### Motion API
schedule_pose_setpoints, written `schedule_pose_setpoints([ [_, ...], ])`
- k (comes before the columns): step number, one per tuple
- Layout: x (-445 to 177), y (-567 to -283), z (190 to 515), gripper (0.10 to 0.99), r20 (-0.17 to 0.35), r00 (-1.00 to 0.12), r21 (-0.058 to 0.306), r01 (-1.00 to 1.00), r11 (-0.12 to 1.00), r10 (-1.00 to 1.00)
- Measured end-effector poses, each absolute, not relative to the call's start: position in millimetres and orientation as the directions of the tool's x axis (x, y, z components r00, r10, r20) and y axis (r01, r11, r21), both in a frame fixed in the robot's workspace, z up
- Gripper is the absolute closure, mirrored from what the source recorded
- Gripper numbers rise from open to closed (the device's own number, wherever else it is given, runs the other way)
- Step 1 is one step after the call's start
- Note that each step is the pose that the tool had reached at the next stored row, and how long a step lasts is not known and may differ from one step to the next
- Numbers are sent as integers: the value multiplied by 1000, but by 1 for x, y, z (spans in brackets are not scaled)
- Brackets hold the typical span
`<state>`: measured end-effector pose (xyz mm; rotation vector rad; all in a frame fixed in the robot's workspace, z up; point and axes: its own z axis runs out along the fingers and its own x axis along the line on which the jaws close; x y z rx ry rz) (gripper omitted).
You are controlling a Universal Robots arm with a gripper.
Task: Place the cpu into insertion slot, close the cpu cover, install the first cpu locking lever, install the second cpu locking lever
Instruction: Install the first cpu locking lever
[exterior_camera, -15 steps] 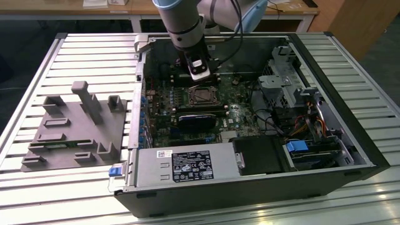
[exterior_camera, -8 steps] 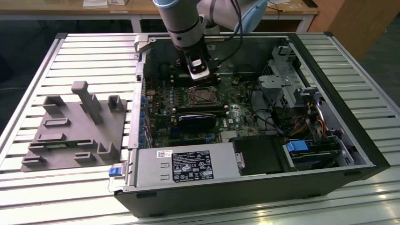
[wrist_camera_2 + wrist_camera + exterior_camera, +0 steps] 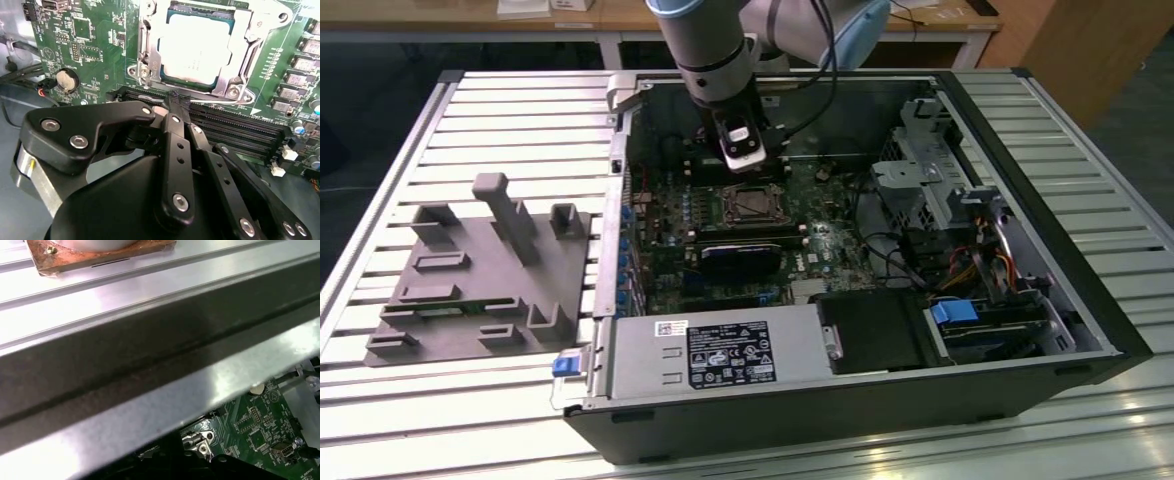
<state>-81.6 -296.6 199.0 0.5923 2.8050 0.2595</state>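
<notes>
My gripper [image 3: 176,100], black linkages studded with bright screws, has its fingers drawn together with nothing visible between them. The tips sit at the edge of the insertion slot [image 3: 750,205], just beside the long ribbed black memory slots [image 3: 235,127]. The cpu [image 3: 196,49], a flat matte silvery square, lies in that slot. The cpu cover [image 3: 149,50], a thin shiny metal frame, lies flat around it. The green motherboard [image 3: 90,55] fills the floor of an open computer case [image 3: 1041,200] resting on a slatted aluminium surface [image 3: 520,110]. Case walls and a drive cage [image 3: 927,170] hem me in; a grey moulded fixture [image 3: 480,270] stands outside, at the exterior view's left.
</notes>
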Motion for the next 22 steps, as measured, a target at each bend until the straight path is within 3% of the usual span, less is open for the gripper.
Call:
schedule_pose_setpoints([
  [22,-82,-291,191,984,-237,-868,184,401,897,437],
])
